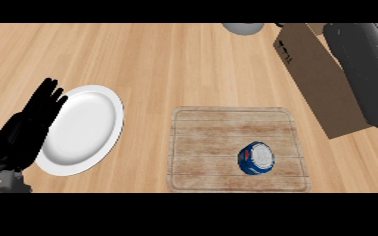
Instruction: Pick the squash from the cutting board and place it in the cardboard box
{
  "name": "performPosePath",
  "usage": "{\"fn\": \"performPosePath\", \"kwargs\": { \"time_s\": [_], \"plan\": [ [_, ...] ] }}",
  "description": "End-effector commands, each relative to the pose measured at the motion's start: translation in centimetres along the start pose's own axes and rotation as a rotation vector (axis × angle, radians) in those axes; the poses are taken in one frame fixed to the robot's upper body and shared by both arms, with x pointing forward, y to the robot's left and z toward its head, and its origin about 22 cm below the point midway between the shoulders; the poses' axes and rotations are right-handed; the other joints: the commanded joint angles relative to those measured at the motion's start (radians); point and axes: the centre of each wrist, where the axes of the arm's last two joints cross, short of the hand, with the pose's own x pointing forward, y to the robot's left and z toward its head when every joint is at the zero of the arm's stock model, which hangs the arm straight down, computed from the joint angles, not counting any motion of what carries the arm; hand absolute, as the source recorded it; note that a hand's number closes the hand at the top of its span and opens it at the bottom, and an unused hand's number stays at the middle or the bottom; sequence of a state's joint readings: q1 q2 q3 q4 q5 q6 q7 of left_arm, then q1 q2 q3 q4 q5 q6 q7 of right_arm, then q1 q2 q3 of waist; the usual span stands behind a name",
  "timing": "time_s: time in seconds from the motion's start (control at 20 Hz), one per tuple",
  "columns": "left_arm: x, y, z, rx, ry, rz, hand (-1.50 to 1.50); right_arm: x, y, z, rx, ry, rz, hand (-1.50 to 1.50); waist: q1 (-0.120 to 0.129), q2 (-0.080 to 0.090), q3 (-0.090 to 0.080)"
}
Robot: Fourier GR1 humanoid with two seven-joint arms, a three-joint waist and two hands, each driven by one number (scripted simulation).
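The squash point(256, 157) doesn't show; there is a small round can, blue with a white top, lying on the right half of the wooden cutting board point(214, 145). The brown cardboard box point(317, 80) stands at the right, beyond the board's far right corner. A grey forearm point(358, 65) lies over the box's right side and runs off the right edge; no right hand shows. My left hand point(29, 125) rests open at the left edge, fingers up, overlapping the rim of a white plate. Nothing touches the can.
A white plate point(85, 127) lies left of the cutting board. A grey rounded object point(244, 28) sits at the far edge of the wooden counter point(170, 60), partly cut off.
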State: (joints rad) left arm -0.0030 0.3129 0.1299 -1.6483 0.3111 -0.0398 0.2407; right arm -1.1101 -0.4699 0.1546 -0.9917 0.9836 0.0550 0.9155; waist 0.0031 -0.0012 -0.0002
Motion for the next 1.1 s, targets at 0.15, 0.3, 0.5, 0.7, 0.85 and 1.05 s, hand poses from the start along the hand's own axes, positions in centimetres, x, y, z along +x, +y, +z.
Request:
{"fn": "performPosePath", "kwargs": {
  "time_s": [0.15, 0.3, 0.5, 0.7, 0.85, 1.05],
  "plan": [
    [0.4, -0.5, -0.6, 0.0, 0.002, 0.007, 0.0, -4.7, 1.5, -1.8, 0.002, -0.02, 0.007, 1.5, 0.001, 0.001, 0.0],
    [0.4, -0.2, -0.9, 0.011, -0.006, 0.001, 0.0, -6.9, 3.3, -3.2, 0.0, -0.012, -0.005, 1.5, 0.003, 0.003, 0.0],
    [0.6, -0.5, 0.4, -0.014, 0.007, 0.005, 0.0, -9.2, 6.4, -4.7, 0.027, 0.019, -0.019, 1.5, 0.02, 0.006, 0.001],
    [1.8, -1.9, -0.7, -0.011, -0.017, -0.001, 0.0, -11.8, 9.1, -5.1, 0.082, 0.017, -0.044, 1.5, 0.021, 0.009, 0.001],
    [0.2, -1.3, -0.3, 0.0, -0.007, 0.012, 0.0, -13.1, 11.6, -4.2, 0.226, 0.08, -0.099, 1.5, 0.02, 0.007, 0.001],
    [-0.1, -1.0, 0.1, -0.021, 0.012, 0.005, 0.0, -15.8, 11.9, -5.1, 0.306, 0.204, -0.085, -1.5, 0.019, 0.007, 0.001]
  ]
}}
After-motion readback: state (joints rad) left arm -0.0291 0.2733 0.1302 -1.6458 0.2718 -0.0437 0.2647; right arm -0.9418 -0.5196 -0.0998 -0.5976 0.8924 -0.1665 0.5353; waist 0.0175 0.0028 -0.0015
